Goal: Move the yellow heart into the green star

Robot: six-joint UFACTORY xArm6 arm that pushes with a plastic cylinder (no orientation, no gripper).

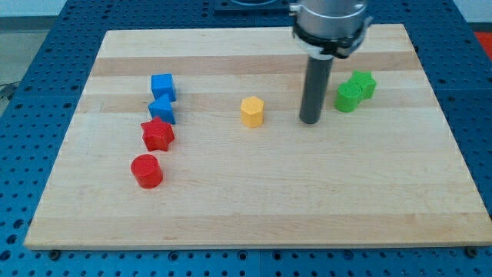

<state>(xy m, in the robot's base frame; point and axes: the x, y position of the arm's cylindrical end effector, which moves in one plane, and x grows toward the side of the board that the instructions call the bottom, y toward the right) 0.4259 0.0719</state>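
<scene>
Our tip [310, 121], no gripper, stands between yellow heart [252, 111] and green star [363, 83]; next, circle to the heart's nine o'clock.

- The yellow heart [252, 111] is a small, chunky yellow block sitting flat on the wooden tabletop [254, 200], a little above the board's middle and slightly toward the view's left of centre. From this angle its outline looks more like a blunt hexagon than a clear heart.
- The green star [363, 83] sits flat near the view's upper right, well apart from the yellow heart. It touches a 2nd green block [347, 97] on its lower-left side; their outlines partly merge.
</scene>
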